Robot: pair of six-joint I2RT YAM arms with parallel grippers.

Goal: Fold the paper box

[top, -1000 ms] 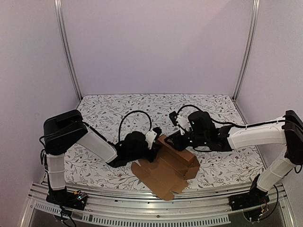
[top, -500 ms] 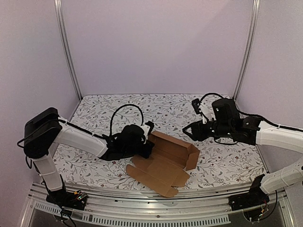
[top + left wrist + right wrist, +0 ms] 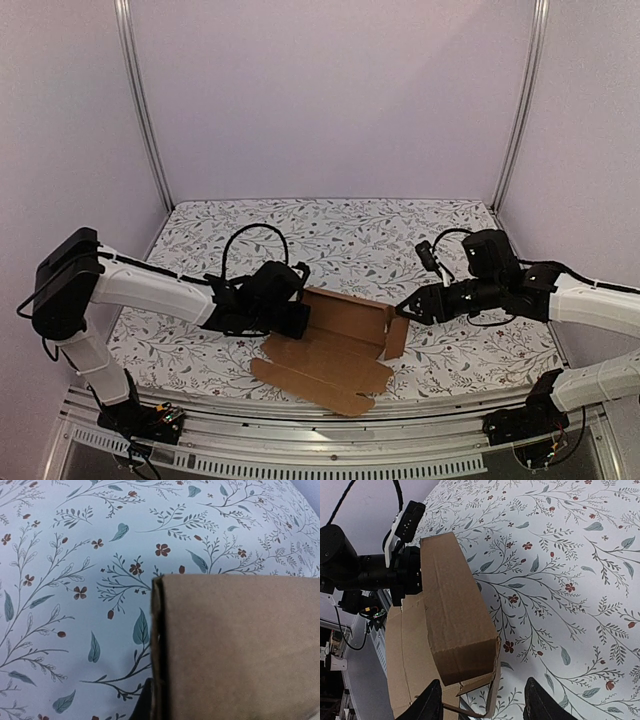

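Brown corrugated cardboard is what you are dealing with: the paper box (image 3: 335, 345) lies partly formed near the middle of the tabletop (image 3: 340, 230), toward its near edge, with a raised wall along its far side and a flat lid panel with tabs spread out toward you. Judge it as light and fairly stiff across its panels but willing to hinge along the scored creases; it will likely slide on the patterned cloth if you push it from one side only, and its thin tabs could crumple under a hard pinch.

Your left tool (image 3: 290, 318) sits at the box's left end with its fingers pressed together; the left wrist view is filled by a cardboard edge right at the tool, so it appears to pinch the left wall, though the contact itself is hidden. Your right tool (image 3: 482, 705) is spread, its fingers apart and gripping nothing, hovering just off the right end flap (image 3: 396, 337), which stands loosely upright and a little ajar.

Take hold by edges, not faces: grip a wall or flap close to its crease so the panel turns as one piece. With the left end pinned, the right tool looks well placed to nudge that end flap inward. Keep pressure gentle; corrugated board dents and keeps the mark.
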